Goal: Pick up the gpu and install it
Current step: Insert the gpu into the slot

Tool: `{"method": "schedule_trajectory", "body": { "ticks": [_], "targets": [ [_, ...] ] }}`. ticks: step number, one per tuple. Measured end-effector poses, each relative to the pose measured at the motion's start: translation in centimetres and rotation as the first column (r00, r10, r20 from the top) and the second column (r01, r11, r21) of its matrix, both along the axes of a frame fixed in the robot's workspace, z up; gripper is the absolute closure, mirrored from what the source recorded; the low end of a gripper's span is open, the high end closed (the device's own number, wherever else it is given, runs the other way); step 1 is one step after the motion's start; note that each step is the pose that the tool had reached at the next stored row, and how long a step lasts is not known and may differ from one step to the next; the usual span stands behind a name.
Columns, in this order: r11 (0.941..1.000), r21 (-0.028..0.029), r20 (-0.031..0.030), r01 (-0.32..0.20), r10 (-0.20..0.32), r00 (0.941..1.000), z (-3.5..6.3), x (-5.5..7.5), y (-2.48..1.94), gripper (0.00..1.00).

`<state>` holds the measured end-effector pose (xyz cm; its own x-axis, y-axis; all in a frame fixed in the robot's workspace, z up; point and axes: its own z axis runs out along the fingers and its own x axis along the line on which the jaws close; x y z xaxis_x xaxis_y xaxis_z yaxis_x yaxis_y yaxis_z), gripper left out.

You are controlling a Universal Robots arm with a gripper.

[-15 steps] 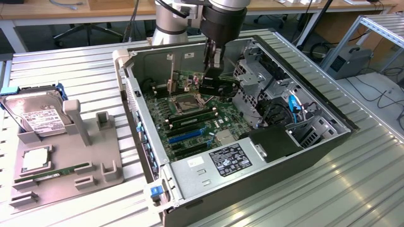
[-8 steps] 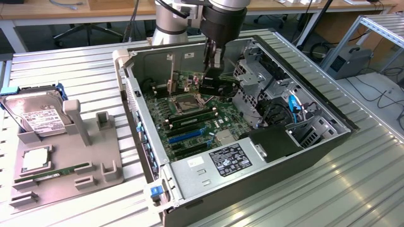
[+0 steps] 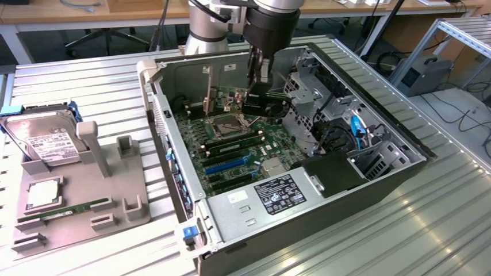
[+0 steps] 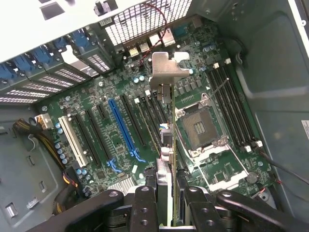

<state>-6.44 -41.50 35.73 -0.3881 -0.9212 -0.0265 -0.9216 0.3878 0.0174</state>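
The gripper [image 4: 169, 203] clamps the gpu [image 4: 167, 137] edge-on above the motherboard [image 4: 116, 121], one of the card's faces and its bottom edge visible.

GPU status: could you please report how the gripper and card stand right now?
Gripper shut on thin dark GPU card with silvery bracket. Card edge-on above green motherboard inside open metal computer case. Path to board looks clear.

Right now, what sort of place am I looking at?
Probably a robotics lab: a robot arm reaches into an open computer case on a metal bench, a hard drive sits nearby, desks stand behind.
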Motion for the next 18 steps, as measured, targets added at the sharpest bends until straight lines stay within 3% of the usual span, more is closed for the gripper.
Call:
{"method": "schedule_trajectory", "body": {
  "ticks": [18],
  "targets": [
    [0.9997,0.0000,0.0000,-0.025,0.025,0.9997,0.00,0.00,0.00,0.73]
  ]
}}
